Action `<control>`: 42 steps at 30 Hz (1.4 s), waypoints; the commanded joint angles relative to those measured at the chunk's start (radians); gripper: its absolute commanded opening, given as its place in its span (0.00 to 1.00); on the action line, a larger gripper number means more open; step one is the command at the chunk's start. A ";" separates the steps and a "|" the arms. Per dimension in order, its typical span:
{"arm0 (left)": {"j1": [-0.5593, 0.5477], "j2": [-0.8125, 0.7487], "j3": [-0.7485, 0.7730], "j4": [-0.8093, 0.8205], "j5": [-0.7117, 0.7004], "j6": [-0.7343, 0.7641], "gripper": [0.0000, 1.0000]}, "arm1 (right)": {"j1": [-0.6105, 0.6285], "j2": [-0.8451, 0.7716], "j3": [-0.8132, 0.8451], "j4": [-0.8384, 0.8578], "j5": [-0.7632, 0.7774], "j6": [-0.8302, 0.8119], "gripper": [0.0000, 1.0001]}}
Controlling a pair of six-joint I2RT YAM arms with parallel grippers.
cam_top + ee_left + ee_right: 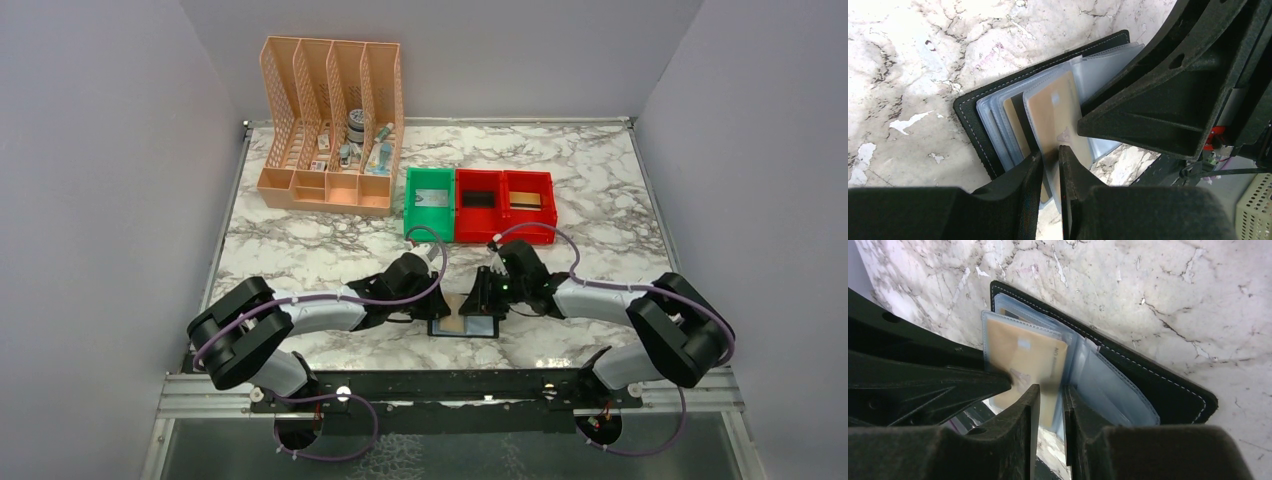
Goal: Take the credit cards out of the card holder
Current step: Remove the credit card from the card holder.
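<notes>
The lower edge of the tan card (1054, 112) disappears between the fingers of the left gripper (1050, 162). A second card (1015, 125) behind it shows only a strip. The right gripper (1050, 397) covers part of the far edge of the card holder (1148, 377). The card's lettering is blurred.

Overhead plus close wrist cameras share card holder (967, 109).

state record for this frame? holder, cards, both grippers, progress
holder: black bifold card holder, open on white marble table, between the grippers
cards: tan plastic card inside raised clear plastic sleeve; second tan card in a sleeve behind
left gripper: closed on that sleeve's edge
right gripper: closing on the same sleeve, another edge
progress: tan card not yet out of its sleeve
background: green plastic bin, red plastic bins beyond the holder
</notes>
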 commanded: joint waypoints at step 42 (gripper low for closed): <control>-0.004 -0.130 0.028 -0.073 -0.077 0.025 0.32 | -0.014 -0.119 0.015 -0.009 0.068 -0.063 0.19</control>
